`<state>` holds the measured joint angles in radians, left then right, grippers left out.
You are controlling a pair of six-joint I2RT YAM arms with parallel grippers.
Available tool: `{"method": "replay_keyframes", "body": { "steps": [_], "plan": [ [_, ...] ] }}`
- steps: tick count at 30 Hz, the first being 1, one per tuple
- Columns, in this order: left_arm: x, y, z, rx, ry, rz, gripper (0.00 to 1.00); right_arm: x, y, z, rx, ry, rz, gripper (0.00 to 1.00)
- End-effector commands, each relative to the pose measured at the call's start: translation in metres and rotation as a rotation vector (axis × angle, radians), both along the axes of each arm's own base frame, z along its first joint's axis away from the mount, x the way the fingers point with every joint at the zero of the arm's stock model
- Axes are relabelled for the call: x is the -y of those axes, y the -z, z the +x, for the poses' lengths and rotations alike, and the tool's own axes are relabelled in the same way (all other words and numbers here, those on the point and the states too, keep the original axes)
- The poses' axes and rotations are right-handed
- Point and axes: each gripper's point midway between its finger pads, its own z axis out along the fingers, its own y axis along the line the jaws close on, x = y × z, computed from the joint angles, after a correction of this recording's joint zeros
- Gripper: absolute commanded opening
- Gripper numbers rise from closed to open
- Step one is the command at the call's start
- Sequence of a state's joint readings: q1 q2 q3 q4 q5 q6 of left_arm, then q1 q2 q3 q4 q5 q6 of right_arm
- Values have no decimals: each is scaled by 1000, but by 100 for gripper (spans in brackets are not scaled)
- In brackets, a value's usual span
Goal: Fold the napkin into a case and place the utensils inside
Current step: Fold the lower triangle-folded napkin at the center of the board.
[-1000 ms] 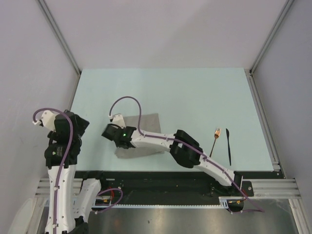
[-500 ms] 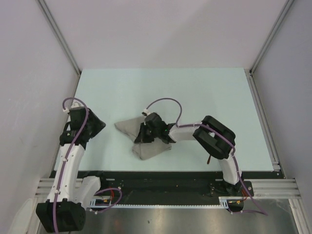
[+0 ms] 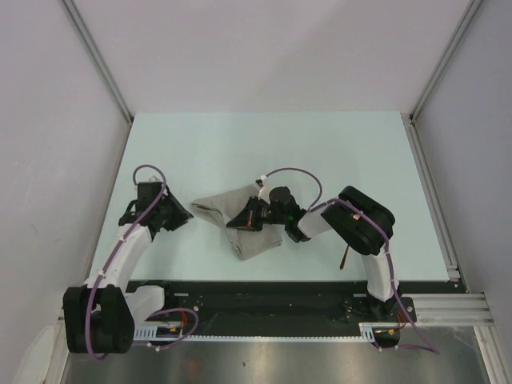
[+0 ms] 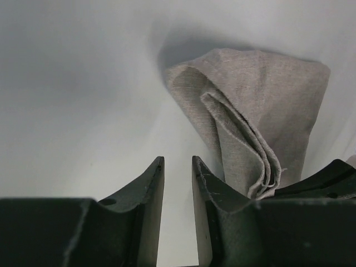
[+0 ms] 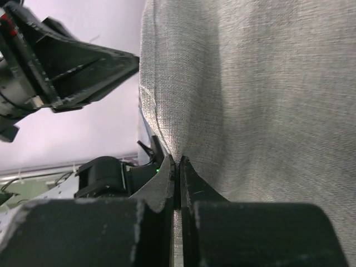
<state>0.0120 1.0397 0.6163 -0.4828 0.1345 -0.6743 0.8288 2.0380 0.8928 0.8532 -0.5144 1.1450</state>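
the napkin [image 3: 252, 244] sits bunched and half lifted on the worktop [image 3: 320, 152], near the middle and toward the near edge, its folds so piled i can't tell one corner from another. the right fingers [image 5: 164, 186] are pinched tight on a fold of it, and cloth fills most of that wrist view. the left fingers [image 4: 146, 192] stand narrowly apart with nothing between them, just left of the napkin's left tip; whether one brushes the cloth is hard to say. the right arm [image 3: 360, 224] covers the utensils: only a sliver of the copper fork [image 3: 344, 258] shows by its elbow.
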Motion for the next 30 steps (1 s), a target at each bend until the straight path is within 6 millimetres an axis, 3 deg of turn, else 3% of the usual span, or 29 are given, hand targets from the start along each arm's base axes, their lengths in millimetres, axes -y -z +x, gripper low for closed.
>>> {"method": "replay_keyframes", "body": {
  "steps": [1, 8, 17, 25, 27, 29, 30],
  "plan": [
    [34, -2, 19, 66, 100, -58, 31, 0, -17, -4, 33, -37, 82, 0],
    [55, 25, 15, -14, 135, -69, 27, 6, -4, -4, 22, -39, 59, 0],
    [79, 30, 14, 12, 180, -104, 26, 5, 13, -5, -3, -58, 16, 4],
    [102, 35, 22, -11, 231, -110, 27, 6, 15, -9, 5, -85, -30, 26],
    [105, 32, 26, -4, 234, -110, 26, 7, 18, -10, 20, -101, -72, 31],
    [106, 28, 27, 8, 241, -100, 26, 7, 8, -6, 100, -112, -101, 37],
    [107, 23, 28, 27, 240, -98, 26, 11, 14, -8, 88, -125, -158, 39]
  ]
}}
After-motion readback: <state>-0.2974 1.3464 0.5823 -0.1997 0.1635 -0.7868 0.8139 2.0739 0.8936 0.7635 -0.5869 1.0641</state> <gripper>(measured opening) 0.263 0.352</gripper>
